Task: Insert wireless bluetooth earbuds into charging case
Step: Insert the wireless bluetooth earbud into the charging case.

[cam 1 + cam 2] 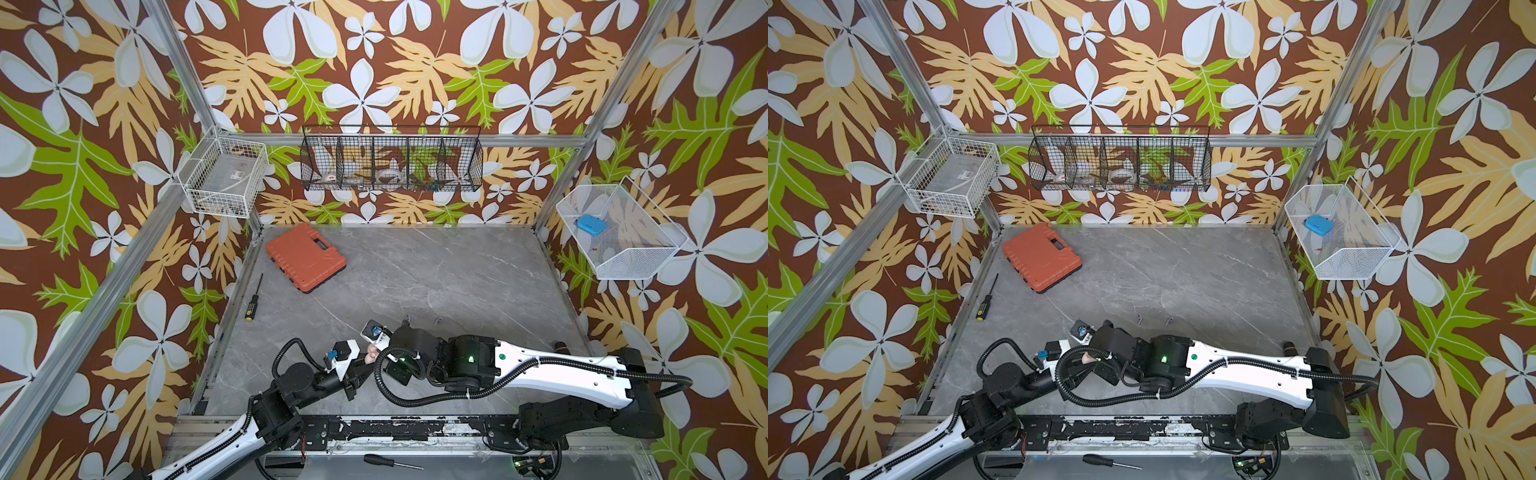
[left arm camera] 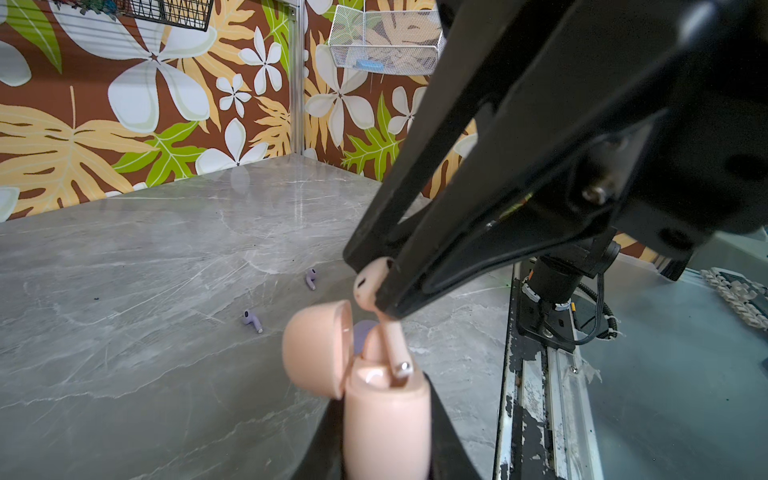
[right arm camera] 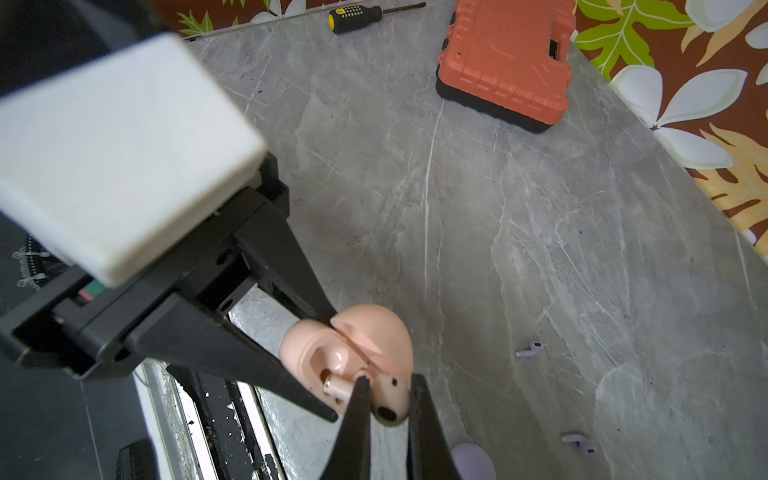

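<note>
The pink charging case (image 2: 386,419), lid open, is clamped by the left gripper (image 3: 331,368), and a pink earbud (image 2: 394,338) is pinched at its head by the right gripper (image 3: 388,384), stem tip at a socket. Turning it upright and lining it up, then a push down and release, is called for. Two lavender earbuds (image 2: 252,321) are left on the table (image 2: 124,291).

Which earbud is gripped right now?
The pink earbud, pinched in the right hand at the open pink case; both lavender earbuds lie on the table.
</note>
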Robot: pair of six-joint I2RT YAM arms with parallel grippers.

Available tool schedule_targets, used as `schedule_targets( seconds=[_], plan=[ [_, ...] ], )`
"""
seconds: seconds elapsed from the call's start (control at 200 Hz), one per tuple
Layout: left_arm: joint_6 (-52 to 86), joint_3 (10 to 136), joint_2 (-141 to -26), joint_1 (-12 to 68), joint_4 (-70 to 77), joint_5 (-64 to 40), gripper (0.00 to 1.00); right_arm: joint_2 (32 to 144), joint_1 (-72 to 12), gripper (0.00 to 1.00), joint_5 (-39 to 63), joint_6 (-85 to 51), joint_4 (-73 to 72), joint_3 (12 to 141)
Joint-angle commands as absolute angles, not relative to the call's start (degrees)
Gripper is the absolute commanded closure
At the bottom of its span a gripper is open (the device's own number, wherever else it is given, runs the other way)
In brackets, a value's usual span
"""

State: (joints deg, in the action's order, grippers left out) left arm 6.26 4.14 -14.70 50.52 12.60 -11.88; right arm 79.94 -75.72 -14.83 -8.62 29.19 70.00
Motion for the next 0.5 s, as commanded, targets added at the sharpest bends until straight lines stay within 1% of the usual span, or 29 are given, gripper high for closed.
schedule_targets(
  seconds=[0.0,0.495],
  plan=[
    [6.6,4.7,-14.7,50.5,14.6,-11.8,1.0,80.1,-76.3,0.92,-15.9,-7.6,30.1,70.4],
    [6.7,4.7,-15.0,50.5,14.5,-12.0,1.0,80.7,-78.8,0.93,-18.1,-5.4,30.7,70.8]
  ],
)
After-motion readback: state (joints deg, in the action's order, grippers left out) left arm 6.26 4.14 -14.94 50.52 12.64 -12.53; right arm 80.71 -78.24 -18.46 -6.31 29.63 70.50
